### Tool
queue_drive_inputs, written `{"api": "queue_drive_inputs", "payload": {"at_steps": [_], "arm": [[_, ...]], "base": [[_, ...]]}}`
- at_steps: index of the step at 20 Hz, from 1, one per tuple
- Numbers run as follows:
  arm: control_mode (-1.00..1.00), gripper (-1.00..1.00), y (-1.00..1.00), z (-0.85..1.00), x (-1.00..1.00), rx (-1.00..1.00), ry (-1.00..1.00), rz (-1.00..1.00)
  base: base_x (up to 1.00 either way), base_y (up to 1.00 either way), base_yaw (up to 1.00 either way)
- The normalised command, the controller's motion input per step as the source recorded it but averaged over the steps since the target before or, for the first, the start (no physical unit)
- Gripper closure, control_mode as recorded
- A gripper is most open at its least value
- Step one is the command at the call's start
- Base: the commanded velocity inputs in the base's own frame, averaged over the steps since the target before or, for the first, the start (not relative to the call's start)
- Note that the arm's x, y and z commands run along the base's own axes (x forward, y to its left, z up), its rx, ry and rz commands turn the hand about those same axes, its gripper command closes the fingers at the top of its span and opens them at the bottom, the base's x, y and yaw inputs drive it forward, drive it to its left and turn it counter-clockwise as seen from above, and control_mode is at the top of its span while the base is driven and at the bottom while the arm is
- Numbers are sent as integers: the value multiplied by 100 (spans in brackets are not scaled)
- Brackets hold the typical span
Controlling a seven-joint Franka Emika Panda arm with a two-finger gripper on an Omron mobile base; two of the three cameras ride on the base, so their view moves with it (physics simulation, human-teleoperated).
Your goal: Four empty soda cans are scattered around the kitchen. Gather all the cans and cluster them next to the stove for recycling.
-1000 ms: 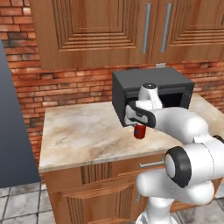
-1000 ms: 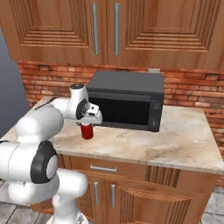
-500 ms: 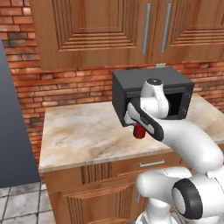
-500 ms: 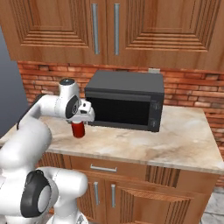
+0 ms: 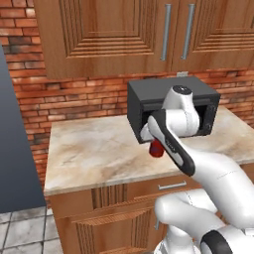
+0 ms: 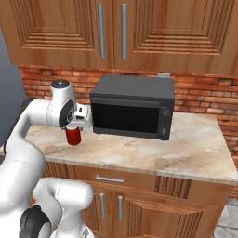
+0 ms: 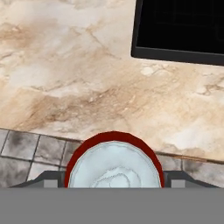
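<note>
A plain red soda can hangs upright just above the beige counter, left of the black microwave. My gripper is shut on it from above. In the left base view the soda can shows under the hand, in front of the microwave, with the gripper around it. The hand view looks down on the soda can's silver top and red rim, held between the fingertips of the gripper, over the counter's front edge. The stove is out of view.
Brown wall cabinets hang above the microwave, with a red brick wall behind. Drawers and cabinet doors run below the counter. Grey tile floor lies past the counter edge. A dark tall panel stands at the left.
The arm has swung its elbow and carried the red can a little to the left along the counter front, away from the microwave. The grip has not changed.
</note>
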Motion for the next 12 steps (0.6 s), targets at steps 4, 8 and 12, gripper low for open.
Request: {"api": "queue_drive_inputs", "payload": {"at_steps": [4,8,12], "arm": [[-100,100,-3,46,-30,4,-3,0],[-100,100,0,24,-28,0,-7,0],[-100,100,-1,7,-28,-5,-11,0]], "base": [[0,0,0],[0,0,0],[0,0,0]]}}
